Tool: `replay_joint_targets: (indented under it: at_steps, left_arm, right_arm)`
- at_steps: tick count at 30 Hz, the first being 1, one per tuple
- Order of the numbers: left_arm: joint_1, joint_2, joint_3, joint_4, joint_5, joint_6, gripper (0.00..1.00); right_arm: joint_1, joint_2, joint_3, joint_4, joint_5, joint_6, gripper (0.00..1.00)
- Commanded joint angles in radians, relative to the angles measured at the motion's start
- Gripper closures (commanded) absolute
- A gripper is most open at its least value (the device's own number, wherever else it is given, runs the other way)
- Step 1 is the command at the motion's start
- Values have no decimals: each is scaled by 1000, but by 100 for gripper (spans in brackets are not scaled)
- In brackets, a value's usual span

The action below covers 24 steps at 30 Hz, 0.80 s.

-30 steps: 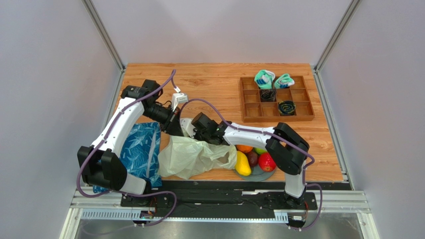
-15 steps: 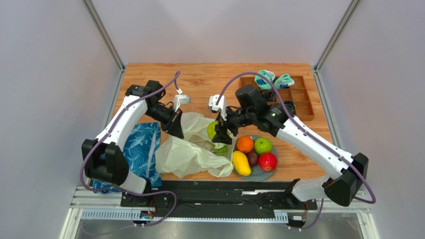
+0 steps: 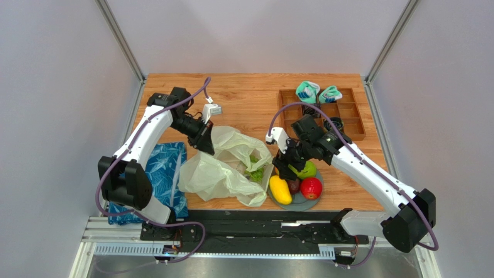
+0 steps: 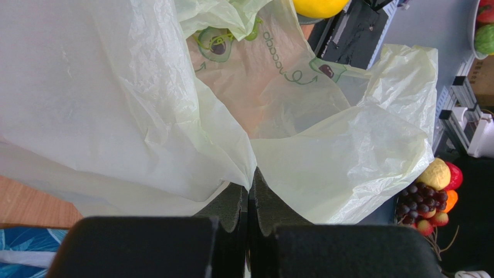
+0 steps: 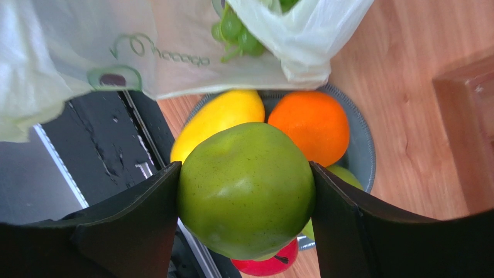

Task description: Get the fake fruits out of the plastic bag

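Pinches bag (image 4: 116, 87) edge in left claw (image 4: 250, 194). Clamps green fruit (image 5: 246, 185) in right claw (image 5: 246, 200) just above full plate (image 5: 362, 150), open table (image 5: 406, 87) beside.

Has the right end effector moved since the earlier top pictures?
Yes. The right end effector, holding the green fruit, went right and nearer, from over the plastic bag to above the grey plate.

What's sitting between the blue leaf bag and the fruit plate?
The plastic bag, pinched by the left gripper, green grapes at its mouth; seen in the top view.
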Motion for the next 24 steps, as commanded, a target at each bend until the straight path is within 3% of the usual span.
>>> replay_joint_targets:
  at_steps: [1, 13, 19, 24]
  left_arm:
    - [-1, -6, 17, 10, 7, -6, 100]
    - [-1, -11, -10, 0, 12, 2, 100]
    - [-1, -14, -20, -4, 10, 8, 100]
    - [-1, -8, -23, -21, 7, 28, 100]
  right_arm:
    - [2, -32, -60, -21, 91, -82, 58]
    - [13, 47, -123, 30, 167, -131, 46]
    - [38, 22, -100, -22, 144, -145, 53]
    - [157, -96, -158, -79, 156, -187, 54]
